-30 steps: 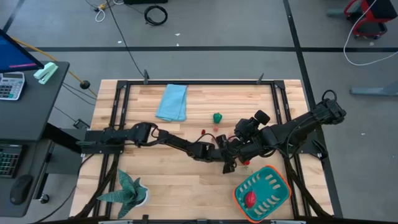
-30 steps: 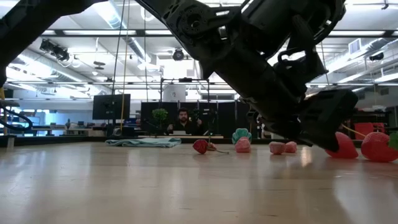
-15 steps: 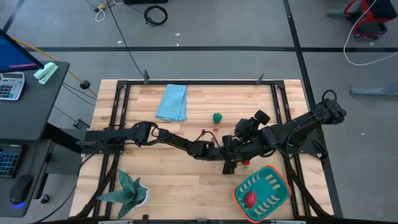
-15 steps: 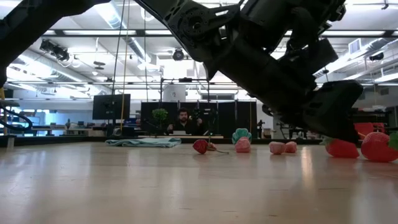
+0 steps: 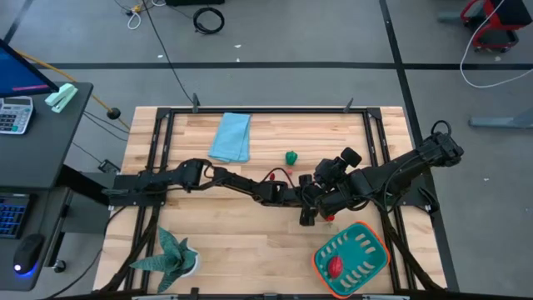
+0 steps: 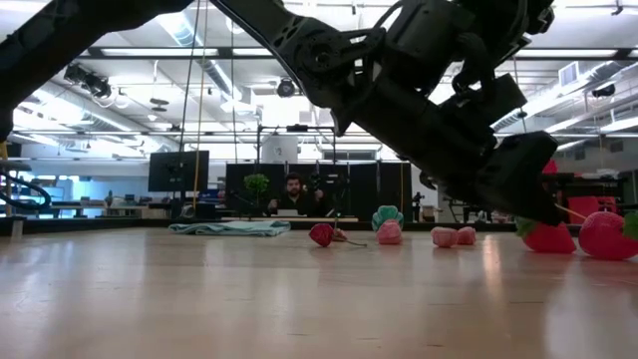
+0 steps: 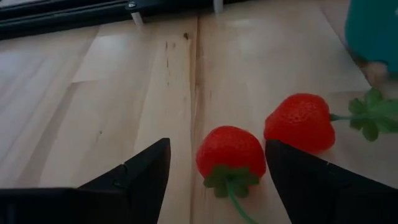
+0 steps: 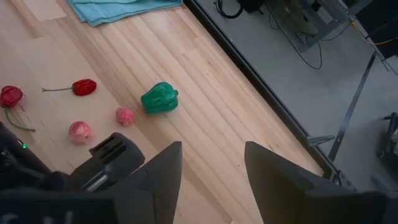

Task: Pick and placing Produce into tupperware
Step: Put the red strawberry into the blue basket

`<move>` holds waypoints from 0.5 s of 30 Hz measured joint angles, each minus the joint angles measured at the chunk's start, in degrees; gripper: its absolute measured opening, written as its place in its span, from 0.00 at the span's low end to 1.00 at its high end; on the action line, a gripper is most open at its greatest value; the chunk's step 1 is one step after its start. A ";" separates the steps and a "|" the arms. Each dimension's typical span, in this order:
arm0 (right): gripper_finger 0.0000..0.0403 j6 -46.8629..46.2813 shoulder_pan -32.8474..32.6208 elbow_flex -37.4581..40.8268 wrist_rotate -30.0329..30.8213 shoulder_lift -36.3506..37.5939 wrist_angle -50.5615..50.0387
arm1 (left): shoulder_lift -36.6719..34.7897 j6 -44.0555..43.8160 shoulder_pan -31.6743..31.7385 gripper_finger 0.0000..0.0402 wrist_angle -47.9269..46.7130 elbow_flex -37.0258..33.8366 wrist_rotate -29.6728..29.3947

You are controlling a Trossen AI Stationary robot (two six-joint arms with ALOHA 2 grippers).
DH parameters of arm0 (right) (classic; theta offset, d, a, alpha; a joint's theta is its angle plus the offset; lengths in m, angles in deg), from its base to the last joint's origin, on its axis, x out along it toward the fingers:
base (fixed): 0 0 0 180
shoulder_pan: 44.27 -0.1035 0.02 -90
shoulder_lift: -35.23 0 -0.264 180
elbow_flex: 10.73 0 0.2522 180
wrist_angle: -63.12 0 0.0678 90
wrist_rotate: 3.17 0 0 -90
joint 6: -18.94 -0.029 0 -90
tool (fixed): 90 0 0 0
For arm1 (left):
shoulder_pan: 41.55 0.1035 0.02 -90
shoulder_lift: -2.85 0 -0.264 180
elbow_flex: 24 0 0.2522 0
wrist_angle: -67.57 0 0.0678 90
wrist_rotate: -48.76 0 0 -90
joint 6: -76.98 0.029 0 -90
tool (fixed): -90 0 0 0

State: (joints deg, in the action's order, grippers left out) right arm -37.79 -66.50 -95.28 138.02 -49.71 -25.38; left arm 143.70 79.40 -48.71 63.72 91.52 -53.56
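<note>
The left gripper (image 7: 214, 180) is low over the middle of the table (image 5: 241, 242), its two dark fingers (image 7: 140, 171) spread wide and holding nothing. Between them, close to both but not gripped, a round red strawberry (image 7: 231, 151) lies on the wood, its green leafy cap and thin stem pointing back toward the wrist. Just beyond the far finger lies a second red piece (image 7: 300, 122), a little larger, with a frilly green sprig at its side; whether the two red pieces touch cannot be told. Farther out past them a teal wall of the tupperware (image 7: 375, 28) shows at the edge of the left wrist view.

From above, the left gripper (image 5: 305, 200) meets the right gripper (image 5: 321, 200) near the table's centre, and the tupperware (image 5: 366, 268) stands just beyond them toward the front right corner. It is a rounded-square teal container with an orange rim and pale slots inside, and one red piece (image 5: 336, 266) already lies in it.

The right gripper (image 8: 211, 168) hangs higher, its fingers parted and empty. Ahead of it lie a green pepper (image 8: 159, 98), two small pink pieces (image 8: 125, 116) (image 8: 80, 132), a dark red chilli (image 8: 84, 86) and another red piece (image 8: 10, 96), with a light blue cloth (image 8: 118, 9) farther off.
</note>
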 joint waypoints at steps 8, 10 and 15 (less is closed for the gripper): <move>0.46 0.54 0.00 0.02 0.06 0.00 0.00 | 2.84 -0.47 0.02 0.67 6.50 -0.04 0.29; 0.46 1.49 0.00 0.00 0.32 0.00 0.00 | 2.89 -0.84 0.16 0.67 6.10 -0.04 0.30; 0.46 2.80 0.00 0.01 4.18 0.00 -0.02 | 2.89 -1.74 0.65 0.67 6.60 -0.04 0.23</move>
State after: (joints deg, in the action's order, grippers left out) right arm -35.00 -66.50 -95.27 142.19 -49.71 -25.40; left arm 146.59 77.66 -48.05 70.32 91.47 -53.33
